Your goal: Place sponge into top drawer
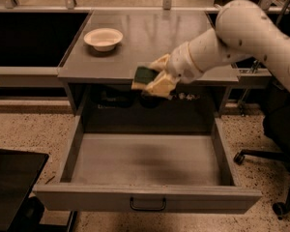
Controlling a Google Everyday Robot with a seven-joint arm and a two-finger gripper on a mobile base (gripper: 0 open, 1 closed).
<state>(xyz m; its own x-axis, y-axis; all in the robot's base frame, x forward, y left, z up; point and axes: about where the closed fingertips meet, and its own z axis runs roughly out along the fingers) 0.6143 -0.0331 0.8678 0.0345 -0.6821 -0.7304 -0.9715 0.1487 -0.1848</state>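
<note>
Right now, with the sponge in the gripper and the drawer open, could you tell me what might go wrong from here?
1. The gripper is shut on the sponge right by the front edge of the table, high above the floor of the drawer. Released here, the sponge may bounce or land at the very back.
2. Lowering straight down, the arm could clip that table edge.

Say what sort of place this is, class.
Likely an office or lab: grey metal table, wheeled chair base, speckled floor. The gripper, holding the sponge, hangs over the open top drawer.
</note>
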